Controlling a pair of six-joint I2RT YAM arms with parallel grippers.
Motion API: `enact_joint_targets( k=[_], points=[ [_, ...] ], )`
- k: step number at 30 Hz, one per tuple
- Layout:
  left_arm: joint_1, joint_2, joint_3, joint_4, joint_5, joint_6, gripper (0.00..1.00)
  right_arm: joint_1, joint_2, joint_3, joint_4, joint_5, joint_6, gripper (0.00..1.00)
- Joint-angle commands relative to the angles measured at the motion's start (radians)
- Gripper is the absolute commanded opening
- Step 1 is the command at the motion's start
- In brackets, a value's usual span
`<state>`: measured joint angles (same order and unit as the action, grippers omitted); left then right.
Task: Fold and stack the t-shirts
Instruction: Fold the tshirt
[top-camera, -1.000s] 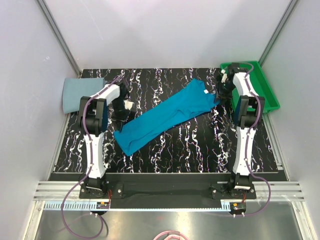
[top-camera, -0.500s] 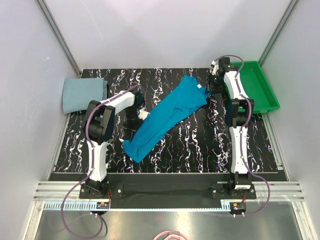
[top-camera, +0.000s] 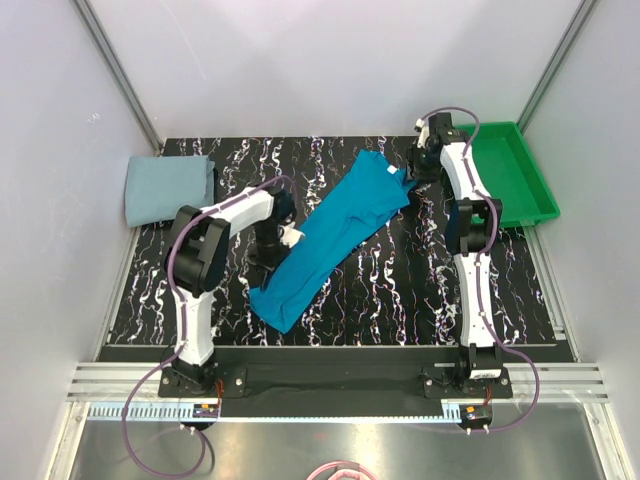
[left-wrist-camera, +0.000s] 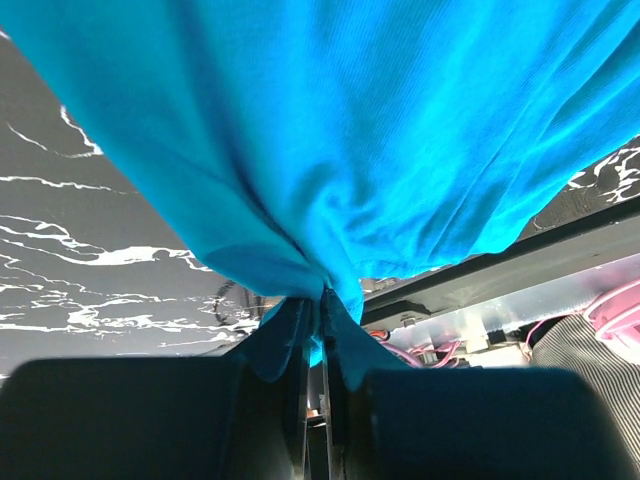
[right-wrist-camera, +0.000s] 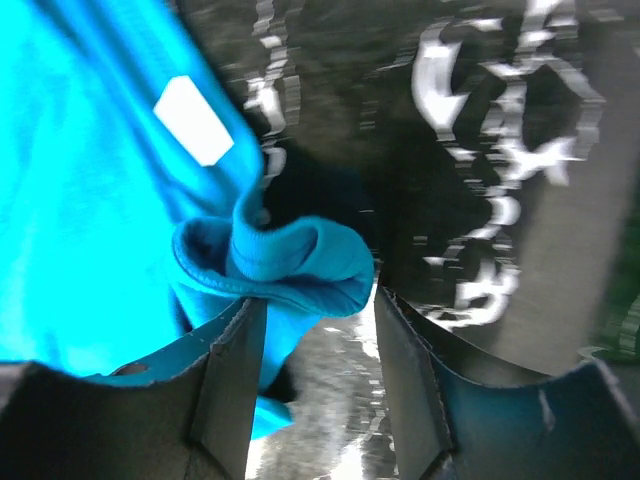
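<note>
Bunching inside left end effector (left-wrist-camera: 312, 312), teal t-shirt (left-wrist-camera: 340, 130) drapes outward.

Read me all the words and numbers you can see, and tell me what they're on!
No words or numbers can be read in these pictures.
White tag inside the collar of the teal shirt: too blurred in the right wrist view and too small in the top view to tell if anything is printed on it.
</note>
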<state>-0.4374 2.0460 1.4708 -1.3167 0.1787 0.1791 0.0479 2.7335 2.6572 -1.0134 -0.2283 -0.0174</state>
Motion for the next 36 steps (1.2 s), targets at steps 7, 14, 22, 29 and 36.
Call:
enact_joint_targets(
  k=[7, 14, 22, 29, 36],
  points=[
    [0.006, -0.132, 0.034, 0.004, -0.16, 0.003, 0.79, -0.022, -0.112, -0.029, 0.033, 0.118, 0.04, 0.56],
    [0.012, -0.115, 0.143, 0.01, -0.187, 0.017, 0.84, -0.028, -0.251, -0.1, -0.004, -0.182, 0.118, 0.57],
    [-0.018, -0.023, 0.148, -0.01, -0.012, 0.023, 0.82, -0.003, -0.21, -0.167, 0.022, -0.402, 0.224, 0.58],
    [-0.017, 0.046, 0.154, -0.018, 0.062, 0.028, 0.81, -0.003, -0.155, -0.169, 0.009, -0.37, 0.208, 0.59],
    [-0.018, 0.128, 0.181, -0.023, 0.088, 0.03, 0.79, 0.003, -0.139, -0.246, -0.013, -0.321, 0.212, 0.59]
  ],
)
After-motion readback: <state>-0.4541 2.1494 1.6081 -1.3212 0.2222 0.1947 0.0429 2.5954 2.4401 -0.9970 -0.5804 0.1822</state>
